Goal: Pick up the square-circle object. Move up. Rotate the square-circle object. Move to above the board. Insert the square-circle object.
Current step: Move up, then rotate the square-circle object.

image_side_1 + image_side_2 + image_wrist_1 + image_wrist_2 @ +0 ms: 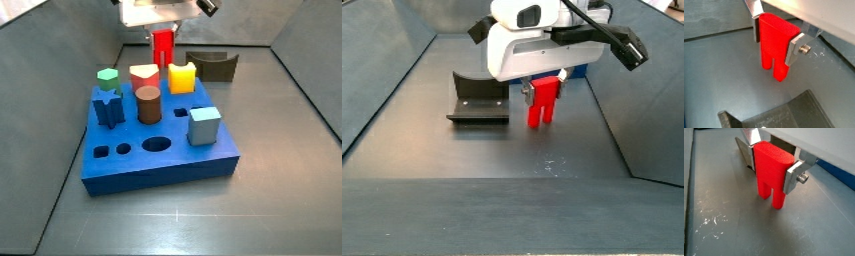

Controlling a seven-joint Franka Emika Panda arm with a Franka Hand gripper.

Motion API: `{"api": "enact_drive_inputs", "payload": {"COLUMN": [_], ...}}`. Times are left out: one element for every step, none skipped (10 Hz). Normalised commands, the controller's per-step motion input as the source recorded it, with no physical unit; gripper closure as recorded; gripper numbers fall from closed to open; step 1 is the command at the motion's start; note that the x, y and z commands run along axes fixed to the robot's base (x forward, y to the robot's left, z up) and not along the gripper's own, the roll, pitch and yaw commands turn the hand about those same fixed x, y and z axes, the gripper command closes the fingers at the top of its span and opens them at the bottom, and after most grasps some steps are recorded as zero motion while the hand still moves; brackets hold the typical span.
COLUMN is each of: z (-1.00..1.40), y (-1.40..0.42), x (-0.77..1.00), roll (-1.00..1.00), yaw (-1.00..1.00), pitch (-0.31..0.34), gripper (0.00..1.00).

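Pincer | clamped on square-circle object | object hangs upright between fingers

Both wrist views look down close along the gripper at the square-circle object. A side view faces across the board toward the fixture; a side view apparently looks from the opposite end, sharing the fixture.

Board mostly hidden behind hand; fixture cut off, seemingly.
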Motion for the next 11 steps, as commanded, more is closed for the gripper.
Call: {"api": "enact_drive_inputs", "payload": {"z": [0.83,0.76,0.69,0.51,0.34,1.00,1.00,1.00,1.00,1.00,1.00], "y": [0.00,0.07,0.05,0.03,0.02,-0.44,-0.46,-0.39,-0.34,-0.29,-0.26], "x": [0.00,-0.07,-0.07,-0.04,-0.03,-0.23,-0.24,-0.22,-0.19,-0.16,-0.14], "roll": [0.00,0.00,0.00,0.00,0.00,0.00,0.00,0.02,0.02,0.02,0.01], "yaw": [0.00,0.03,0.02,0.01,0.00,0.00,0.00,0.02,0.02,0.02,0.02], "pitch": [0.000,0.038,0.041,0.040,0.039,0.000,-0.006,-0.031,-0.014,0.026,0.042], "gripper": [1.00,1.00,1.00,1.00,1.00,1.00,1.00,1.00,1.00,1.00,1.00]}}
